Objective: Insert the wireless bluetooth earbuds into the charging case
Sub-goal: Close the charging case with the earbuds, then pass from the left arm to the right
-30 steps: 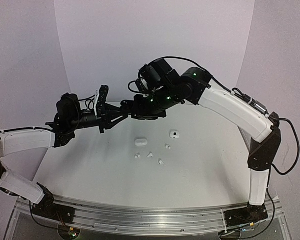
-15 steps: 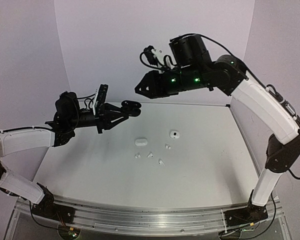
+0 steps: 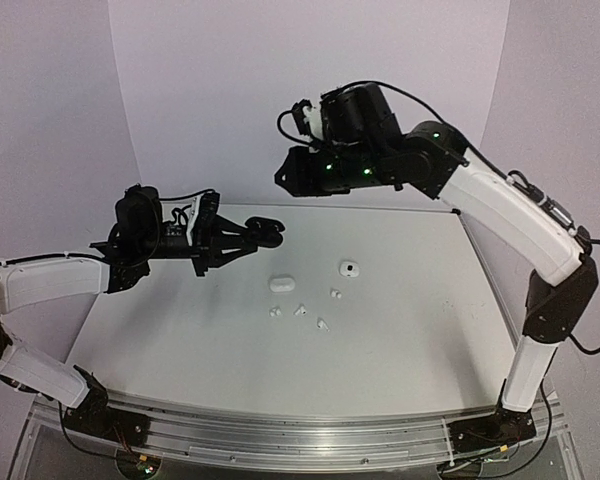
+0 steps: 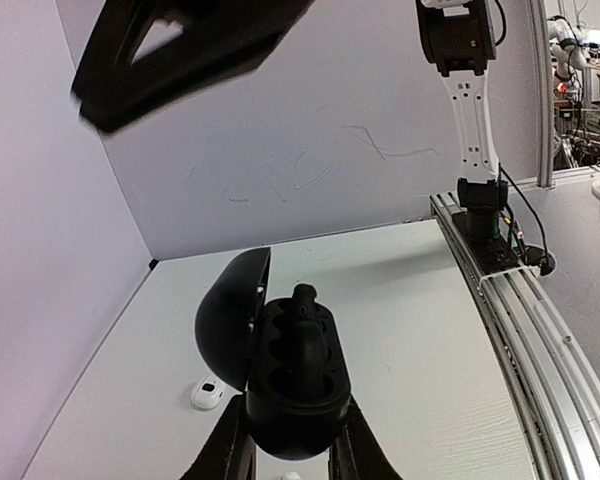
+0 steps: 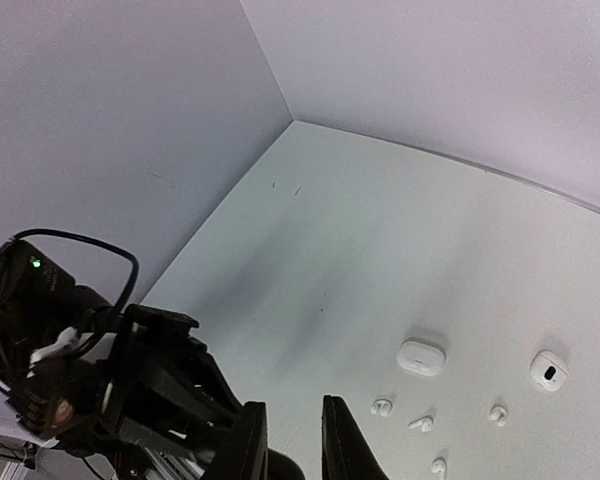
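A black charging case (image 4: 295, 385) hangs open above the table, its lid (image 4: 232, 312) swung to the left. My left gripper (image 4: 292, 432) is shut on its lower body. One black earbud (image 4: 305, 300) stands in the case's far socket. In the top view the case (image 3: 267, 228) is out in front of the left gripper (image 3: 248, 236). My right gripper (image 3: 280, 172) hovers above and just right of it, apart from it. Its jaws (image 5: 291, 403) stand a little open with the table and the end of the black case showing between them. Several white earbuds (image 5: 382, 406) (image 5: 420, 423) (image 5: 497, 412) lie loose on the table.
Two small white cases rest on the table beyond the loose buds: a closed one (image 3: 282, 284) and one with a dark spot (image 3: 349, 268). White walls (image 3: 310, 90) close in the back and sides. The mounting rail (image 3: 300, 435) runs along the near edge.
A second ago my right gripper was down at the black case. It has since lifted up and away. My left wrist has rolled while still holding the case.
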Motion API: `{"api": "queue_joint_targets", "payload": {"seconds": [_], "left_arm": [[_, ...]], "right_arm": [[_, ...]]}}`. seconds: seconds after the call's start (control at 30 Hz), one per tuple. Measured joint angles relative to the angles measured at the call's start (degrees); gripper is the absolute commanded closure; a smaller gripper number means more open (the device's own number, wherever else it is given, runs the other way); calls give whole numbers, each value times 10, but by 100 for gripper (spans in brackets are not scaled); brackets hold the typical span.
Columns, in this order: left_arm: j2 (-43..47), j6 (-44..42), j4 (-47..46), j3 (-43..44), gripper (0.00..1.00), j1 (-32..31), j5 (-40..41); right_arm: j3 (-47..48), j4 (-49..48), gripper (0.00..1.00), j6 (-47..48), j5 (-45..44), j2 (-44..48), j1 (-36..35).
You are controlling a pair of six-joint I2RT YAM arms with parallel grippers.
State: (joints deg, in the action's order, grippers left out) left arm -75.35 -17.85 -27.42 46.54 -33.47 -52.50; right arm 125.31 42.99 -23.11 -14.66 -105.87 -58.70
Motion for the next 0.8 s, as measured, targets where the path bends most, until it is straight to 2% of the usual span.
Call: {"api": "queue_joint_targets", "payload": {"seconds": [0.17, 0.4, 0.53, 0.6, 0.73, 0.8], "left_arm": [[0, -29, 10, 4, 100, 0, 9], [-1, -22, 30, 10, 100, -1, 41], [-1, -4, 30, 14, 100, 1, 51], [-3, 24, 29, 20, 100, 6, 45], [-27, 167, -7, 43, 100, 42, -3], [-45, 261, -48, 50, 100, 63, -29]], "right_arm": [[-17, 1, 84, -14, 22, -53, 1], [-60, -8, 81, -23, 24, -43, -8], [-73, -6, 62, -27, 13, -21, -9], [-75, -5, 49, -28, 5, -10, -8], [-106, -16, 15, -9, 12, 36, 5], [-134, -37, 8, 5, 30, 68, 16]]}}
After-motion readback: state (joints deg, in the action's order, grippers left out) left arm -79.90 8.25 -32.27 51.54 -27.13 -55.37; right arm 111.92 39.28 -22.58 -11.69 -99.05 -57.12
